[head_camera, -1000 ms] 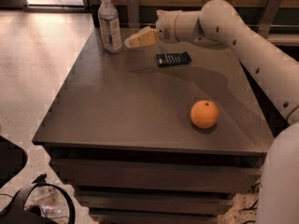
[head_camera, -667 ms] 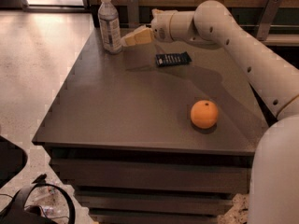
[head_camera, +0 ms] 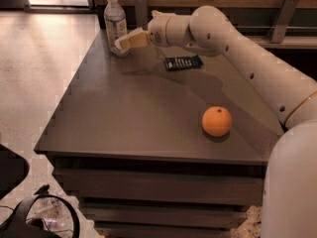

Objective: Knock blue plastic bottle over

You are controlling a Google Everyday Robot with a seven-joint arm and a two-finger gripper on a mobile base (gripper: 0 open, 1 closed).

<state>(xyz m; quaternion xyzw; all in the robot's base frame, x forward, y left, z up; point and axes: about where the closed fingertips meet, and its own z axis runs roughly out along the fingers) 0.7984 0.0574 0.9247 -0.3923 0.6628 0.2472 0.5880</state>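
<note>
The blue plastic bottle [head_camera: 115, 24], clear with a white cap and a pale label, stands upright at the far left corner of the dark table [head_camera: 129, 113]. My gripper [head_camera: 121, 42] reaches in from the right on the white arm [head_camera: 233, 48]. Its tan fingertips are at the bottle's lower right side, touching or nearly touching it.
An orange [head_camera: 216, 121] lies at the table's near right. A dark flat packet [head_camera: 183, 62] lies at the far middle, below the arm. A wooden wall with metal brackets [head_camera: 280, 19] runs behind the table. Cables [head_camera: 39, 217] lie on the floor at lower left.
My gripper has moved left across the far side of the table and closed the gap to the bottle. The bottle still stands upright.
</note>
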